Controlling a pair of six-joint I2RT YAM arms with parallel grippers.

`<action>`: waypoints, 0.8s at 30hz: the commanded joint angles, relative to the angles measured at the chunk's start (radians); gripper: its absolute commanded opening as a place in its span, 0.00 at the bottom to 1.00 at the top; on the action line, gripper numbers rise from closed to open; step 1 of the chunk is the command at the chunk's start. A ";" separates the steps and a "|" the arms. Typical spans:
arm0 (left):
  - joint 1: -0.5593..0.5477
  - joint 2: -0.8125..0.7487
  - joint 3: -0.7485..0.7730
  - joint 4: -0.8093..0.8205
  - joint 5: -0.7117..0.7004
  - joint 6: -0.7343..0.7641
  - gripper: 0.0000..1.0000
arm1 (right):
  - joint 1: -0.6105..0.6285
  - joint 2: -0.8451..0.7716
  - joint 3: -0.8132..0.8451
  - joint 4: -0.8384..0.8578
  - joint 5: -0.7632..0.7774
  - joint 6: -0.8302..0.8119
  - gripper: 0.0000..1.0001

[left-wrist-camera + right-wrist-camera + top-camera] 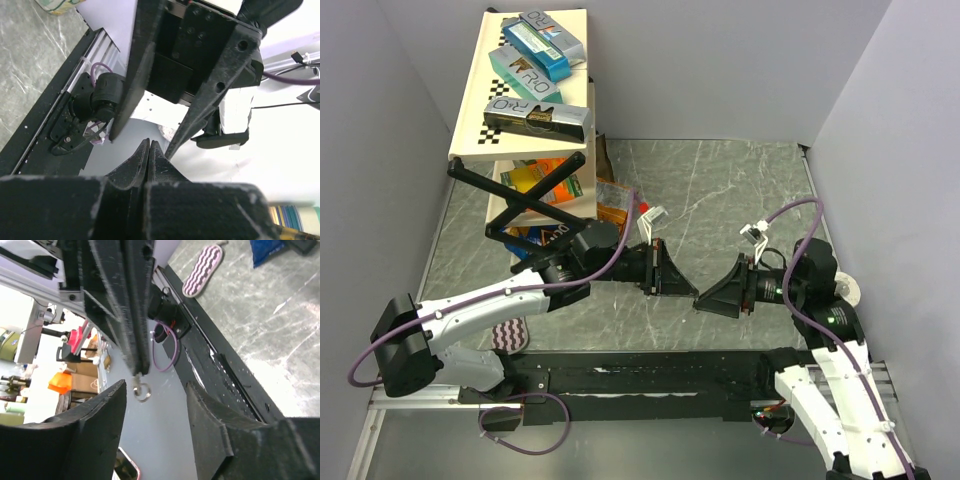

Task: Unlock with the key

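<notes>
In the top view the left arm [490, 300] runs from its base at 8 o'clock toward the middle of the counter. Its wrist [595, 245] is level and the left hand [685, 288] points to 3 o'clock. Its fingers [140, 160] are pressed flat together, with the key [141, 390] hanging from their tips. The right arm [840, 390] rises from 5 o'clock and bends sharply at the elbow. The right hand [708, 298] points to 9 o'clock, tip to tip with the left, its fingers [102, 420] spread apart on either side of the left fingertips.
</notes>
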 commanded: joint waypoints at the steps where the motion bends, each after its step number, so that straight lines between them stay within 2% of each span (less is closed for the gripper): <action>1: -0.004 -0.036 0.000 0.018 -0.024 -0.001 0.01 | 0.006 -0.033 -0.015 0.107 0.003 0.094 0.56; 9: -0.004 -0.031 0.003 0.018 -0.027 -0.001 0.01 | 0.006 -0.055 -0.057 0.171 -0.051 0.167 0.48; 24: -0.003 -0.002 0.036 -0.023 -0.056 0.012 0.01 | 0.013 -0.034 -0.035 0.146 -0.086 0.145 0.42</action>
